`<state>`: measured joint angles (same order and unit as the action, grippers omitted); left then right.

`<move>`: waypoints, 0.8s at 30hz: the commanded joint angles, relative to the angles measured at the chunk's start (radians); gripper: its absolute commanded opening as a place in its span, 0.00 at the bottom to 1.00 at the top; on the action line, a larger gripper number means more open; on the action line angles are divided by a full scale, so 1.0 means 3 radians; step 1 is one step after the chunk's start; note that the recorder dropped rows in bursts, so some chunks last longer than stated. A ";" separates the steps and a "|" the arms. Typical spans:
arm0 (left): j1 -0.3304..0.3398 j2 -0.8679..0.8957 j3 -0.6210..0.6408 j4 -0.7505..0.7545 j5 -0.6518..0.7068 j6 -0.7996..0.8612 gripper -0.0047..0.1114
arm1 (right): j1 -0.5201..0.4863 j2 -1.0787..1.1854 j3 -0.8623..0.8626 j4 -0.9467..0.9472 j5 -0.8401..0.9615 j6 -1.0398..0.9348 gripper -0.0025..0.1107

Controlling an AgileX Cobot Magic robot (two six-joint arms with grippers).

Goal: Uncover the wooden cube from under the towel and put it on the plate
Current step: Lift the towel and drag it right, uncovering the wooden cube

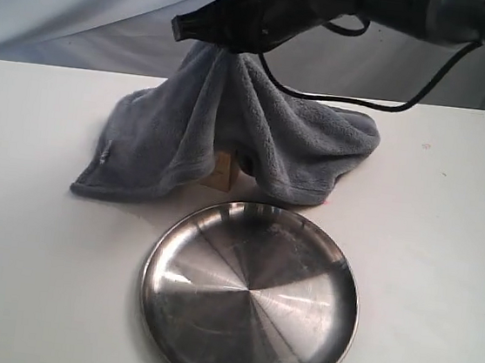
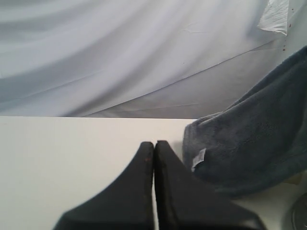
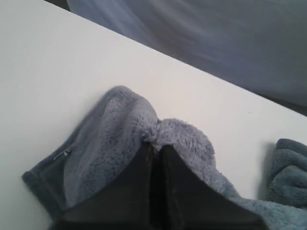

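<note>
While my right gripper [image 3: 153, 146] pinched the fluffy grey-blue towel [image 1: 231, 128] up into a peak, the pale tan cube [image 1: 220, 175] showed one corner under its hem, just behind the shiny plate [image 1: 246, 305].

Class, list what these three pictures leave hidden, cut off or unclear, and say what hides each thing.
Exterior view: only one corner of the wooden cube shows; the towel covers the rest.
Left wrist view: the plate is just a blurred sliver, cut off by the frame edge.
Exterior view: the left gripper lies outside the frame entirely.
</note>
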<state>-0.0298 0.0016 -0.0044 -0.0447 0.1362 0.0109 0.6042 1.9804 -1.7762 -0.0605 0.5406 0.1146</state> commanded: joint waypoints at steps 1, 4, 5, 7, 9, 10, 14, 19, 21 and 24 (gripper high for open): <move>0.0006 -0.0005 0.0015 0.0002 -0.0002 -0.0010 0.05 | 0.0007 -0.0188 -0.0018 -0.0359 0.0061 0.0091 0.02; 0.0006 -0.0005 0.0015 0.0002 -0.0002 -0.0010 0.05 | -0.0007 -0.0242 -0.0018 -0.0647 0.0069 0.0358 0.02; 0.0006 -0.0005 0.0015 0.0002 -0.0002 -0.0010 0.05 | -0.0028 -0.0256 -0.0018 -0.0742 0.0075 0.0475 0.02; 0.0006 -0.0005 0.0015 0.0002 -0.0002 -0.0010 0.05 | -0.0065 -0.0274 -0.0018 -0.0848 0.0103 0.0633 0.02; 0.0006 -0.0005 0.0015 0.0002 -0.0002 -0.0010 0.05 | -0.0117 -0.0292 -0.0018 -0.0905 0.0149 0.0700 0.02; 0.0006 -0.0005 0.0015 0.0002 -0.0002 -0.0004 0.05 | -0.0149 -0.0302 -0.0018 -0.0920 0.0156 0.0708 0.02; 0.0006 -0.0005 0.0015 0.0002 -0.0002 -0.0004 0.05 | -0.0288 -0.0395 -0.0018 -0.0977 0.0205 0.0771 0.02; 0.0006 -0.0005 0.0015 0.0002 -0.0002 -0.0004 0.05 | -0.0440 -0.0581 -0.0018 -0.1068 0.0205 0.0779 0.02; 0.0006 -0.0005 0.0015 0.0002 -0.0002 -0.0004 0.05 | -0.0479 -0.0636 -0.0018 -0.1138 0.0198 0.0832 0.02; 0.0006 -0.0005 0.0015 0.0002 -0.0002 -0.0010 0.05 | -0.0557 -0.0735 -0.0018 -0.1241 0.0157 0.1022 0.02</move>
<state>-0.0298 0.0016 -0.0044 -0.0447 0.1362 0.0109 0.4589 1.7944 -1.7762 -0.3923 0.6119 0.3771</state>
